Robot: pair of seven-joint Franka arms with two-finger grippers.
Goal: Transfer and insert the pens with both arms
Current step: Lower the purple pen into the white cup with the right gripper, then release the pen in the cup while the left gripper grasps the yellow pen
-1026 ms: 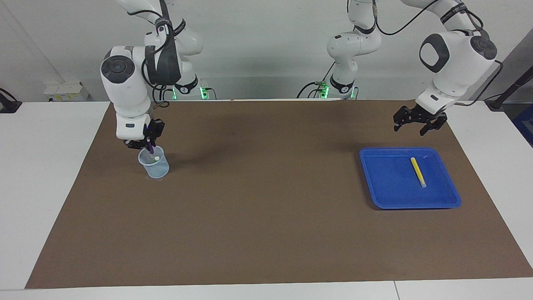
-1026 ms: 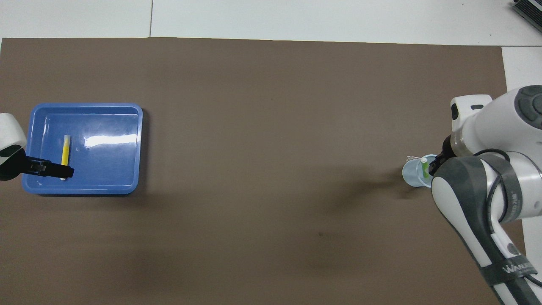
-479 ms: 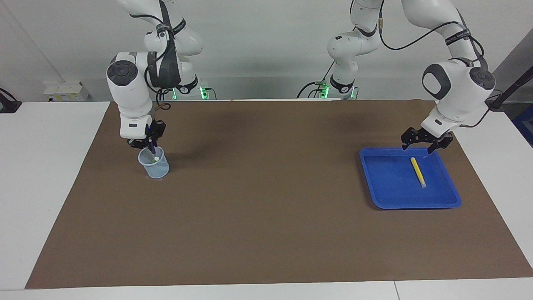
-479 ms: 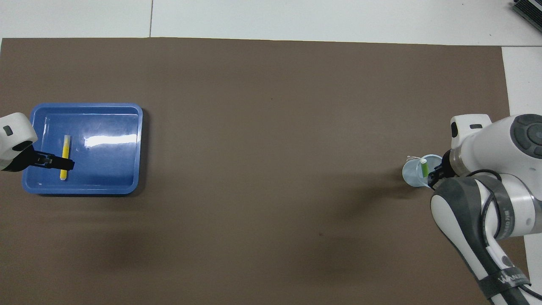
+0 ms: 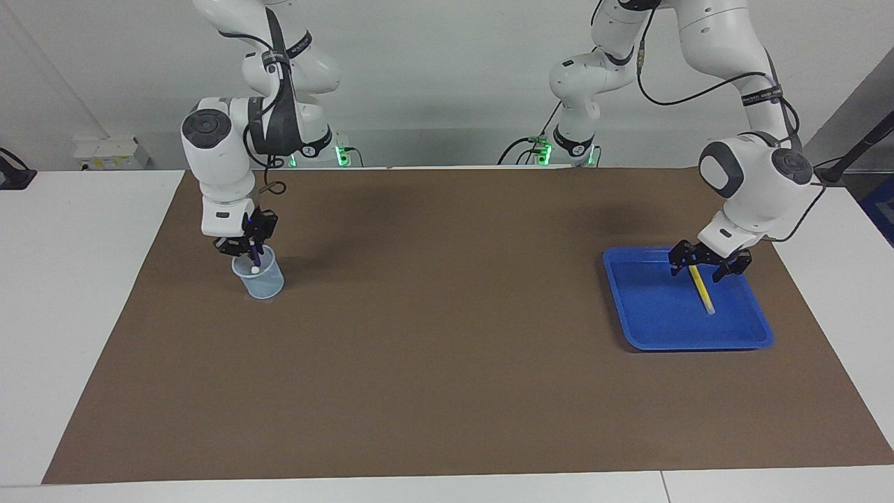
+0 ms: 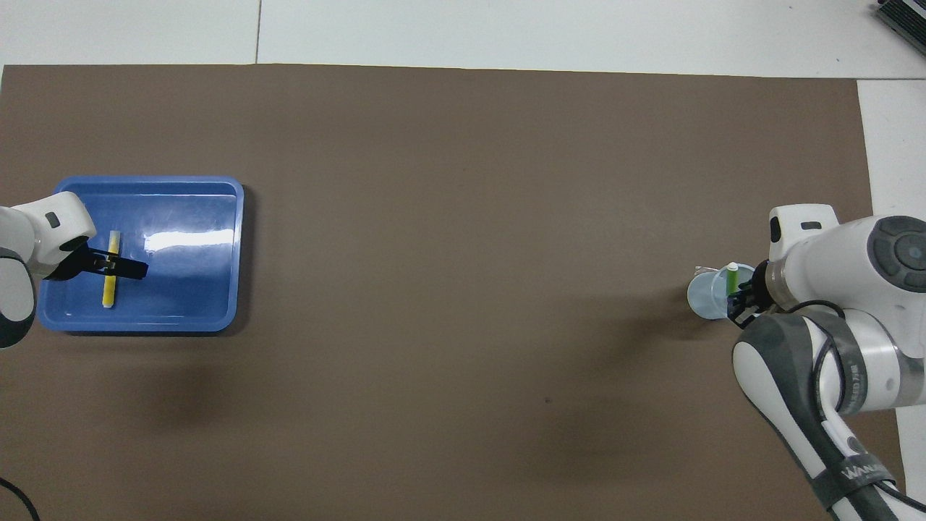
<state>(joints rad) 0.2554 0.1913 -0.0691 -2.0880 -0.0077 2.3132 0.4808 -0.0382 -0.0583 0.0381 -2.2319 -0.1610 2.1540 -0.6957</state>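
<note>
A yellow pen [image 5: 702, 290] [image 6: 109, 286] lies in the blue tray [image 5: 649, 300] [image 6: 188, 282] at the left arm's end of the table. My left gripper [image 5: 698, 271] [image 6: 110, 265] hangs low in the tray, open, one finger on each side of the middle of that pen. At the right arm's end stands a clear cup [image 5: 260, 279] [image 6: 703, 298]. My right gripper [image 5: 247, 249] [image 6: 741, 302] sits just above its rim, shut on a purple pen [image 5: 253, 257] that points down into the cup. A green pen [image 6: 732, 278] stands in the cup.
A brown mat [image 5: 447, 335] covers most of the white table [image 5: 77, 293]. The two arm bases with green lights [image 5: 341, 155] stand at the robots' edge. A black clamp [image 5: 14, 175] and a white box [image 5: 112, 152] sit off the mat beside the right arm.
My left gripper came down from above the tray's edge to straddle the yellow pen. My right gripper sank a little, taking the purple pen deeper into the cup.
</note>
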